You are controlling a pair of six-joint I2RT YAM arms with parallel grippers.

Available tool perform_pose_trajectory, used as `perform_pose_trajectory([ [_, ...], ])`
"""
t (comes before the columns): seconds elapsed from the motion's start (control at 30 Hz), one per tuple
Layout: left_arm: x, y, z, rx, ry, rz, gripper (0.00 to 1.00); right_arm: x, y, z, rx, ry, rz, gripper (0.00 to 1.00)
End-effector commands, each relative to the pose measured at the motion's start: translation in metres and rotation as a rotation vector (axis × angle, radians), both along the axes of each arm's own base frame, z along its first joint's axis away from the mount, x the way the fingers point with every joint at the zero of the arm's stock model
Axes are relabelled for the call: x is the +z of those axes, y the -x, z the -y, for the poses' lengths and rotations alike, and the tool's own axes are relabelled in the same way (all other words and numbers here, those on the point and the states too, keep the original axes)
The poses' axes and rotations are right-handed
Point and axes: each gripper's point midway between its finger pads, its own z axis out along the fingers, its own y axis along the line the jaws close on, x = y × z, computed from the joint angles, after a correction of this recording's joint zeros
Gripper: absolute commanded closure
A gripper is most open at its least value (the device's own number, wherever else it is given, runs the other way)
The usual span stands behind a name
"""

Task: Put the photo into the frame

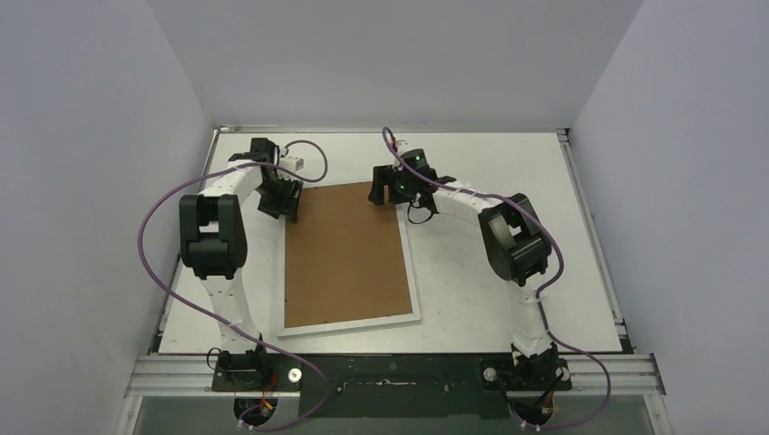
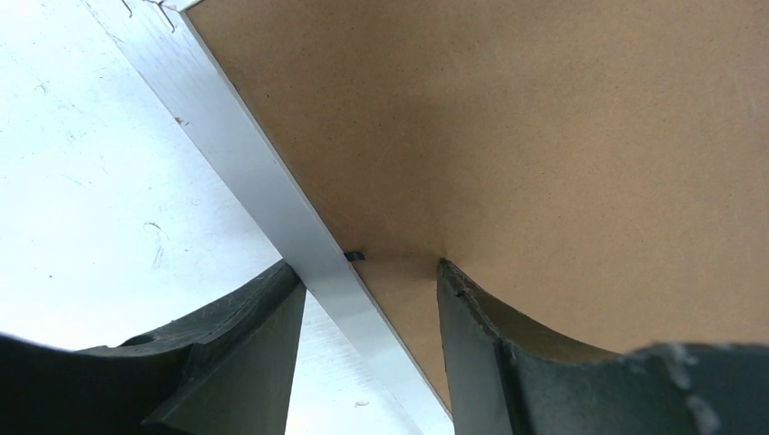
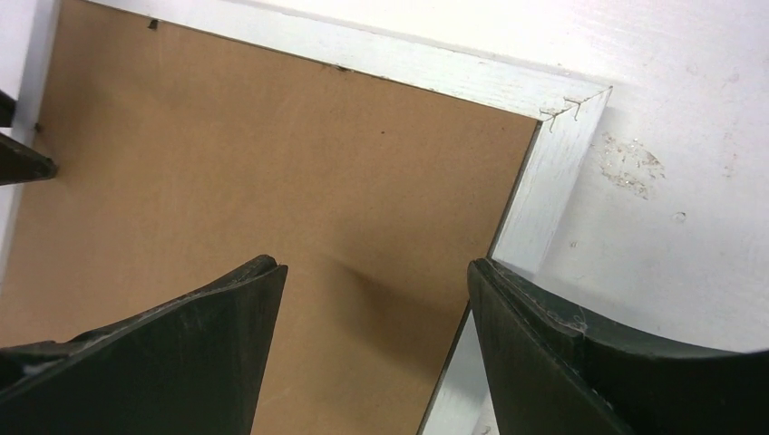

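Note:
The frame [image 1: 349, 323] lies face down on the table, its brown board [image 1: 345, 254] facing up. The photo is out of view. My left gripper [image 1: 279, 201] is at the frame's far left side. In the left wrist view it [image 2: 367, 265] stands open astride the white rail [image 2: 263, 181], one finger over the table, the other on the board [image 2: 544, 136], with a small black tab [image 2: 355, 256] just ahead. My right gripper [image 1: 385, 192] is open at the far right corner. In its wrist view it [image 3: 374, 265] spans board [image 3: 272, 154] and rail [image 3: 453, 72].
The white table [image 1: 490, 172] is boxed in by pale walls on three sides. Purple cables [image 1: 154, 213] loop off both arms. A metal rail [image 1: 390, 372] carrying the arm bases runs along the near edge. The left gripper's fingers [image 3: 18, 159] show in the right wrist view.

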Motion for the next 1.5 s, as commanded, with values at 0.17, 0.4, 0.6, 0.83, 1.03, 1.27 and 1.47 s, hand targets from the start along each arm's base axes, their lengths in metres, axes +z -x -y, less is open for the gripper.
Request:
perform_pose_trajectory([
  [0.17, -0.036, -0.002, 0.055, -0.167, 0.089, -0.007, 0.5, -0.137, 0.146, 0.01, 0.178, 0.319, -0.466, 0.24],
  [0.4, -0.035, -0.003, 0.055, -0.166, 0.091, -0.007, 0.51, -0.136, 0.146, 0.008, 0.203, 0.381, -0.434, 0.24],
  [0.6, -0.032, -0.003, 0.053, -0.167, 0.083, -0.007, 0.52, -0.117, 0.141, -0.011, 0.196, 0.191, -0.447, 0.23],
  [0.83, -0.03, -0.001, 0.049, -0.16, 0.079, -0.008, 0.53, -0.04, 0.101, -0.019, 0.165, -0.167, -0.398, 0.19],
  [1.03, -0.027, 0.0, 0.043, -0.152, 0.075, -0.005, 0.53, 0.042, 0.06, 0.007, 0.096, -0.443, -0.273, 0.11],
  [1.27, -0.027, 0.002, 0.038, -0.14, 0.081, -0.009, 0.53, 0.064, 0.043, 0.049, 0.003, -0.458, -0.219, 0.1],
  [1.47, -0.024, 0.003, 0.035, -0.135, 0.084, -0.007, 0.53, 0.073, 0.042, 0.079, -0.061, -0.447, -0.197, 0.1],
])
